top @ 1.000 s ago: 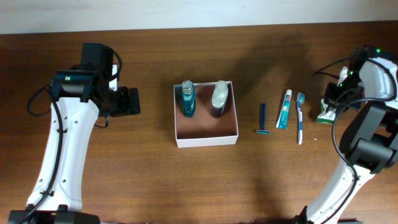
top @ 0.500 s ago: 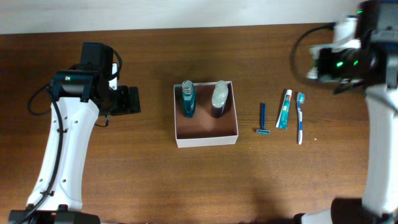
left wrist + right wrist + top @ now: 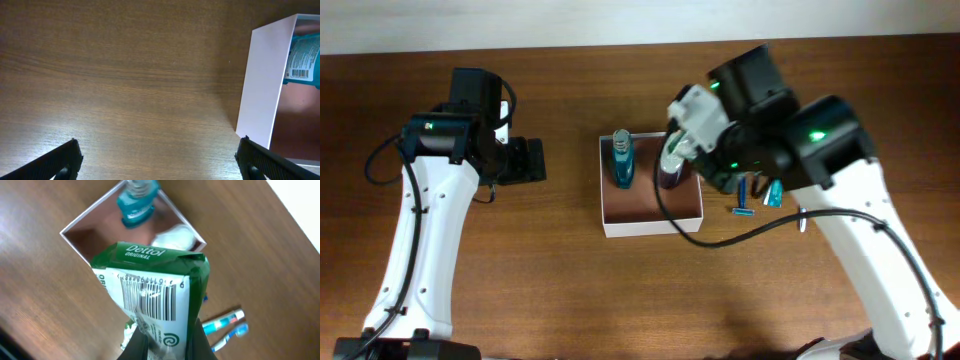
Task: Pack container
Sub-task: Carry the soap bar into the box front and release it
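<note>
A brown wooden desk [image 3: 570, 290] is seen carrying everything. The right arm [image 3: 830, 170] is stretched over the container's right edge, while the left arm [image 3: 430, 210] is held well apart on the other side. The container [image 3: 650, 228] is placed mid-desk between the 2 arms, its reddish-brown floor partly bare. A green Dettol packet [image 3: 150, 290] is pinched by the right claw [image 3: 167, 347] and held aloft near the container. The left claw [image 3: 160, 162] is spread wide over bare wood. 2 items are seen in the container's far half: a blue bottle [image 3: 623, 160] and a pale-topped bottle [image 3: 670, 160]. A razor [image 3: 744, 208], a toothpaste tube [image 3: 222, 321] and a toothbrush [image 3: 229, 334] are left on the desk to the container's right.
</note>
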Controlling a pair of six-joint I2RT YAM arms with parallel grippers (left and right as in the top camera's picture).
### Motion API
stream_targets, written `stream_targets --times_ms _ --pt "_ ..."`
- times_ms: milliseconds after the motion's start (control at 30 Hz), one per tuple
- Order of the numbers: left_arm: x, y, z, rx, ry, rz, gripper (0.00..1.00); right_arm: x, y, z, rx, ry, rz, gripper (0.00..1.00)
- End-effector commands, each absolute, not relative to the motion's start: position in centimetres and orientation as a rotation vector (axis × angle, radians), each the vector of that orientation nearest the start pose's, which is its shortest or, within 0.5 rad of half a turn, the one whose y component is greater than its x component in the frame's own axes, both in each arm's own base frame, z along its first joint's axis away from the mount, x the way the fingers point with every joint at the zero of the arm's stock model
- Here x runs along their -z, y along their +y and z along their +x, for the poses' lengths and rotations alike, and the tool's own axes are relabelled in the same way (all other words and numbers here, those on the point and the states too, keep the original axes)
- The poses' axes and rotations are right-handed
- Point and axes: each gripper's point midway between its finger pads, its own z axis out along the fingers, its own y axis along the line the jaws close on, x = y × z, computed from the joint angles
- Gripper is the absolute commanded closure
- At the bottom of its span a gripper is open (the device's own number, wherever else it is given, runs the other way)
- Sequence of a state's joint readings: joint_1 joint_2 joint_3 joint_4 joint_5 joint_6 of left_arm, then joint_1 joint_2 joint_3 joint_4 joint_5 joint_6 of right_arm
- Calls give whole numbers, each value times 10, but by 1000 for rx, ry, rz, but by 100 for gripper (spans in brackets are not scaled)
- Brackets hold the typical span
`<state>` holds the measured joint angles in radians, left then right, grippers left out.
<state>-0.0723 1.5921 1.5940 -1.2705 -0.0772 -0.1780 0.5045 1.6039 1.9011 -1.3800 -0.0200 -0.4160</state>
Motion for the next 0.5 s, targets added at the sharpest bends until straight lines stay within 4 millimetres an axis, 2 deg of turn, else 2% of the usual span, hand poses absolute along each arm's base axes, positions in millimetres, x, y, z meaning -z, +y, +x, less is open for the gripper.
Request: stream_targets --times_ms 0,133,200,367,467 --pt "-208 -11 342 -42 2812 -150 0 -264 195 310 -42 2343 -1319 96" --pt "-208 -11 342 -42 2812 -150 0 -233 210 312 -52 2332 -1362 96" --pt "-208 -11 342 -42 2812 -150 1 -206 216 311 -55 2337 -1387 96" --pt "-208 -11 342 -42 2812 -150 0 -166 217 312 -53 2349 -1398 96" --pt "-208 -11 342 -42 2812 -150 0 -151 218 313 -53 2347 -1397 95"
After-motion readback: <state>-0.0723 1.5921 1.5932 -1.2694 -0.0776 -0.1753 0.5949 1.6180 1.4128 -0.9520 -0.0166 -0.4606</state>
